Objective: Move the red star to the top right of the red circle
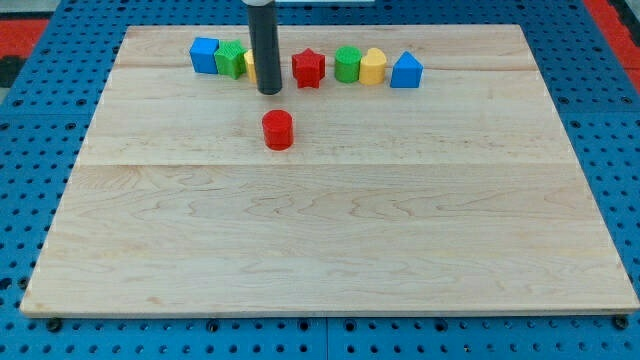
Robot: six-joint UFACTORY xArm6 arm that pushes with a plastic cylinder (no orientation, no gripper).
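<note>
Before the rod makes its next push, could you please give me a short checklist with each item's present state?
1. My tip in view: ok.
2. Red star located, in the top row: ok.
3. Tip on the star's left side: ok; contact: cannot tell.
4. Red circle stands apart from the row: ok.
5. Star already top right of circle: ok.
6. Green block close on star's right: not ok for pushing rightward.

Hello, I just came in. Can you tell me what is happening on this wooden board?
A robot arm ending in a dark rod works on a wooden board. My tip sits near the view's top, just left of the red star, not clearly touching it. The star stands in a row with a blue block, a green block, a partly hidden yellow block, another green block, another yellow block and a blue block. The red circle sits alone below.
</note>
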